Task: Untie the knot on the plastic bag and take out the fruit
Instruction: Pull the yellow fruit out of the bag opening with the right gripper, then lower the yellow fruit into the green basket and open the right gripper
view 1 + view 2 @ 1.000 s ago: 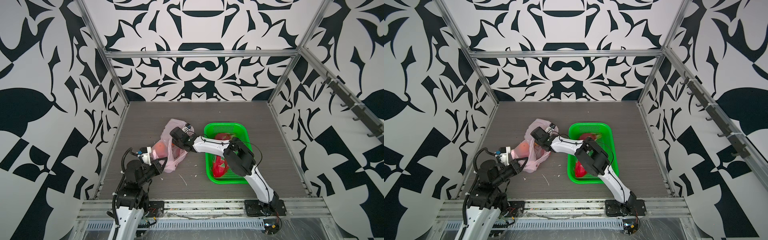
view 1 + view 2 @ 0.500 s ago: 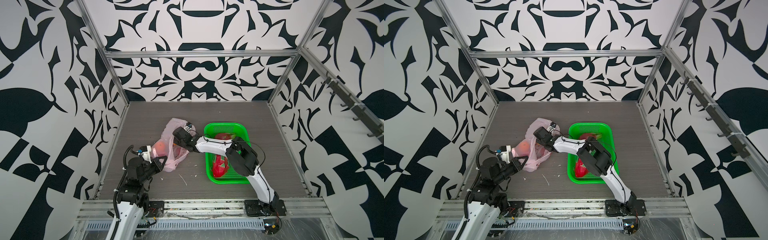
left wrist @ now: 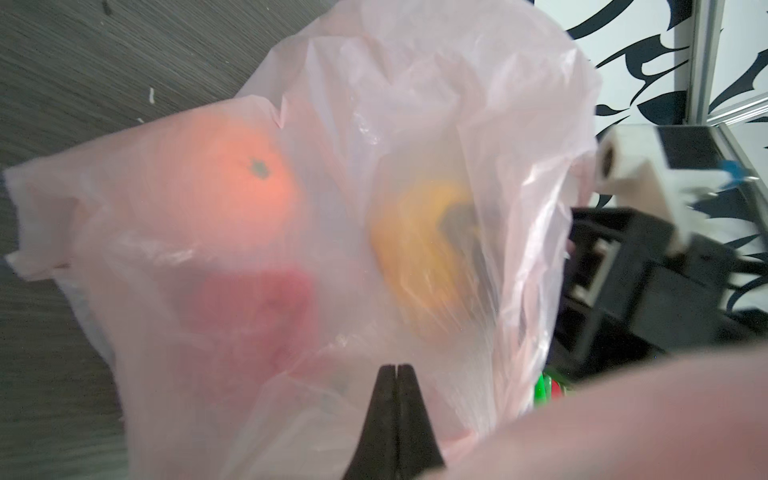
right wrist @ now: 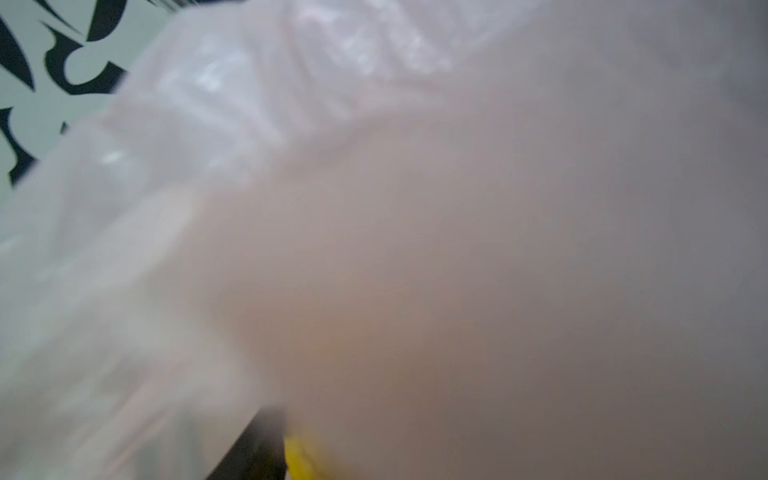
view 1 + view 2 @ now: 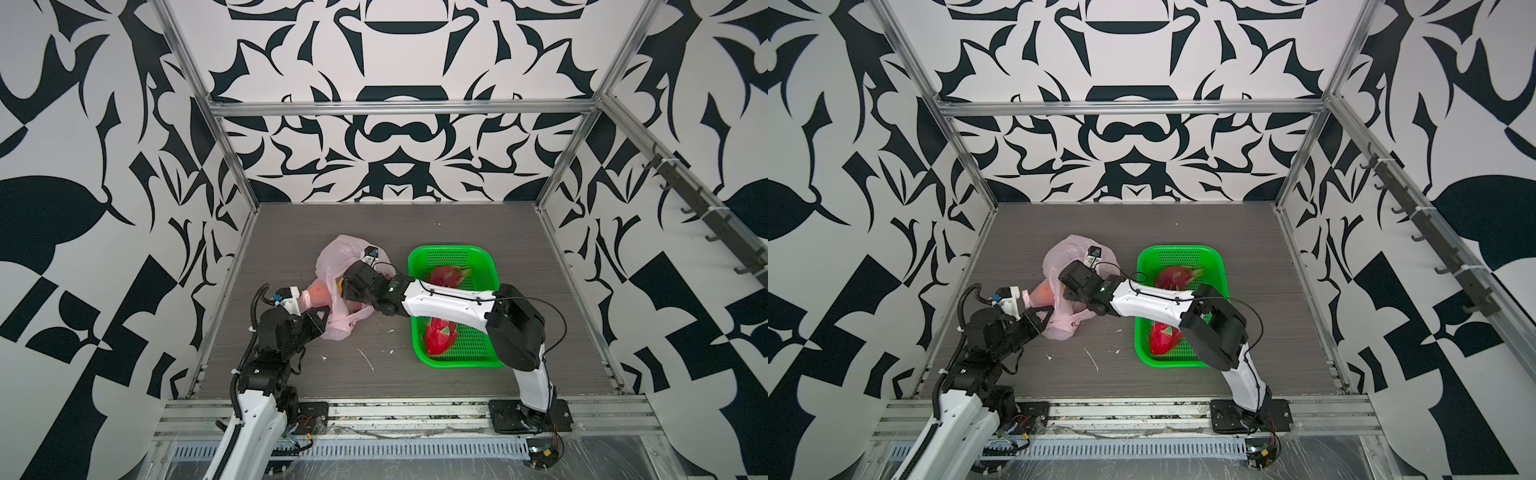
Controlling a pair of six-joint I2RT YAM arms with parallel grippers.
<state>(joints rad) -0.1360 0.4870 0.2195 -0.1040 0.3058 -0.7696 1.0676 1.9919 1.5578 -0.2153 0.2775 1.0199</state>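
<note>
Pinching plastic bag [image 3: 415,124], left end effector [image 3: 397,368]

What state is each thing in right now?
Thin translucent pink plastic bag: mouth open.
Round orange: inside bag.
Red fruit: inside bag.
Magenta dragon fruit: in green perforated basket.
Second dragon fruit: same basket.
Left pincer: shut on bag film.
Right pincer: inside bag, jaws hidden.

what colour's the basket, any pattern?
The basket is bright green all over, with fine perforations and no print. It shows best in a top view.
</note>
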